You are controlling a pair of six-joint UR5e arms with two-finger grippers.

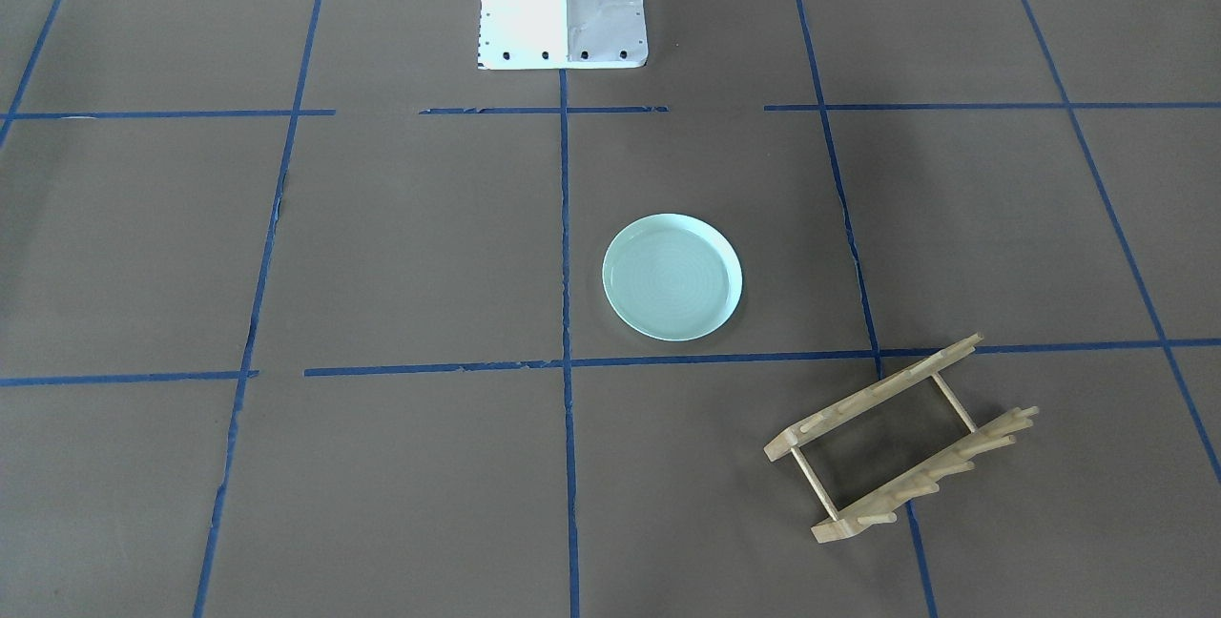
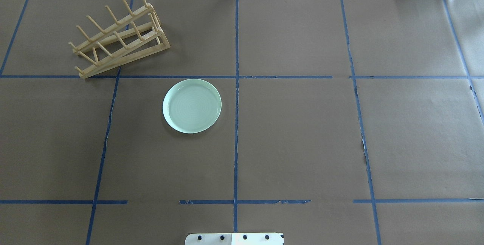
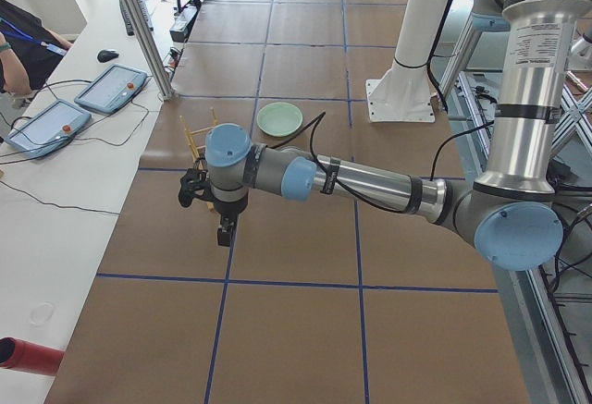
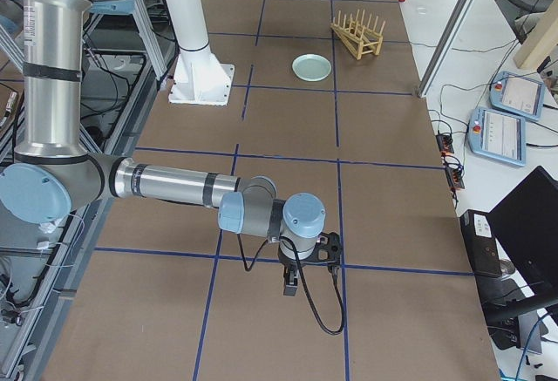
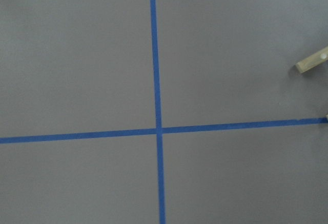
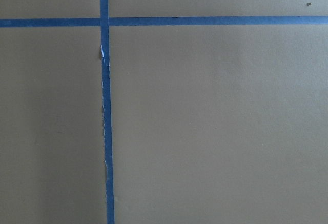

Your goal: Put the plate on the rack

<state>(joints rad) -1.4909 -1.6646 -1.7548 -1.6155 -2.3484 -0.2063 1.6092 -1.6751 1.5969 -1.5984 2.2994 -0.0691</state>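
The pale mint-green plate (image 2: 192,106) lies flat, rim up, on the brown table, left of the centre tape line; it also shows in the front view (image 1: 672,277). The wooden rack (image 2: 119,37) (image 1: 901,439) stands empty at the far left, apart from the plate. One rail end of the rack (image 5: 312,62) shows in the left wrist view. My left gripper (image 3: 225,230) hangs above the table near the rack; I cannot tell whether it is open. My right gripper (image 4: 290,283) hangs over bare table far from both; I cannot tell its state.
The white robot base (image 2: 234,238) stands at the near table edge. Blue tape lines (image 2: 236,105) grid the brown paper. Two tablets (image 3: 111,88) and cables lie on the side bench, with a person's arm (image 3: 14,53) there. A red cylinder (image 3: 28,356) lies on that bench.
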